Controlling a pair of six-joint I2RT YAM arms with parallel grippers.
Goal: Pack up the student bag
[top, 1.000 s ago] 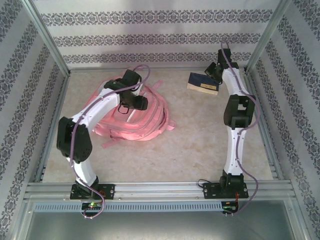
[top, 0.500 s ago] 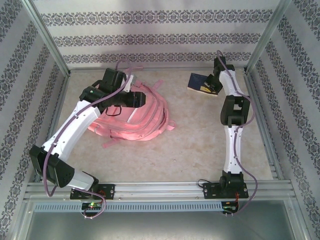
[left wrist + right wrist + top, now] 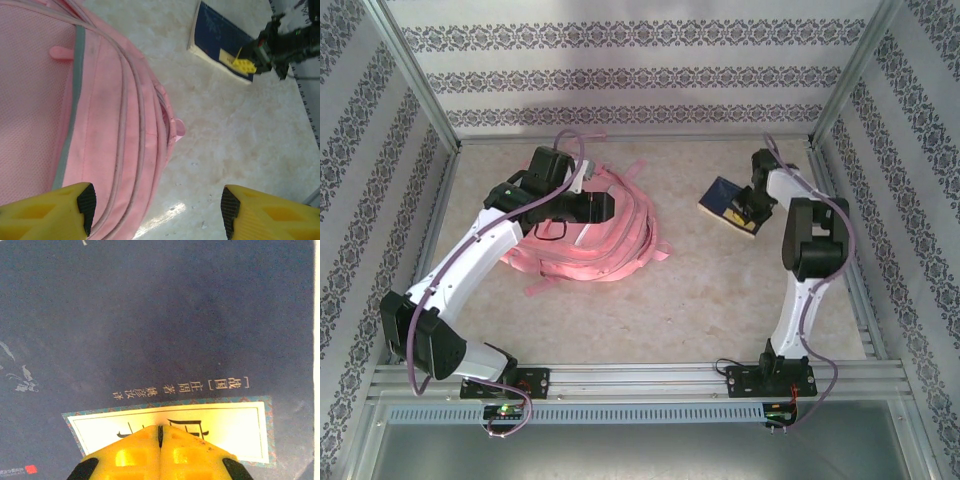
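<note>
The large pink fabric backpack [image 3: 610, 240] lies flat on the far left part of the beige tabletop [image 3: 720, 300]. The left gripper [image 3: 157, 197] hangs over its edge, wide open and empty, and it may pinch loose cloth and miss the small pink zipper tab [image 3: 178, 128]. The right gripper [image 3: 160, 432], almost fully closed, is pinching the cover of the dark blue book [image 3: 150, 315], well apart from the bag, so a push could make the book slip or turn.
</note>
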